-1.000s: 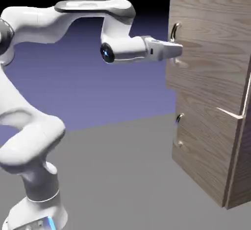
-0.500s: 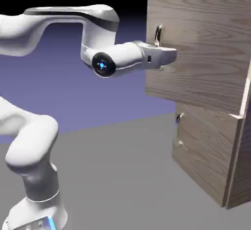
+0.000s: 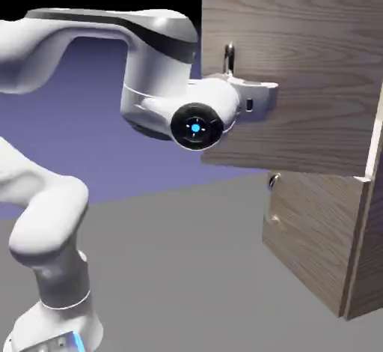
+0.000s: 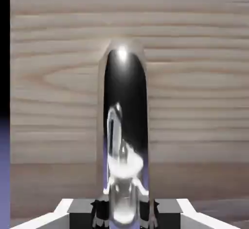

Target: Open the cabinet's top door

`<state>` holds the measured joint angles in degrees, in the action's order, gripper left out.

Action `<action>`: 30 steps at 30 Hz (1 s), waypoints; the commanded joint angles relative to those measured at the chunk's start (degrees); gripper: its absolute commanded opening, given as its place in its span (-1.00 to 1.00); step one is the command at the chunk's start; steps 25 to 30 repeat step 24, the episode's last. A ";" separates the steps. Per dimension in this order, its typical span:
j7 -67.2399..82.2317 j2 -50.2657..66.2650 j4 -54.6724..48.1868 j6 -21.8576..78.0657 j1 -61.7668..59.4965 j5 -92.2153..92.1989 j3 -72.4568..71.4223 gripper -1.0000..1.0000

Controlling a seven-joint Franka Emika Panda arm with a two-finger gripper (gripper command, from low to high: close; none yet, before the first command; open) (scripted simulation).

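Door: the squarish top door of light brown wood grain (image 3: 314, 66) stands partly open, swung out from the tall boxy wooden cabinet (image 3: 364, 268), on the exterior view's right, above the lower wood-grain panel (image 3: 318, 227).
Handle: the long arched silver bar handle (image 4: 124, 96) stands upright on the door's face, near its free edge.
Gripper: the white two-finger gripper (image 4: 124, 213) is closed on the handle's bar, one fingertip to each side.
Step in hand: swinging the door open by its handle; the opening looks well begun, though I can't tell how much swing the task wants.
Next move: probably carry on pulling along the door's arc, turning the wrist with the handle.
Risk: a straight pull could twist the fingertips off the smooth, rounded metal.
Lower panel: looks closed, its small dark handle (image 3: 274, 183) free of the gripper; it needs no handling.
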<state>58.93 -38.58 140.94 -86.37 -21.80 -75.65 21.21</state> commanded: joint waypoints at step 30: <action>12.78 44.35 -41.49 55.10 3.09 4.72 23.91 1.00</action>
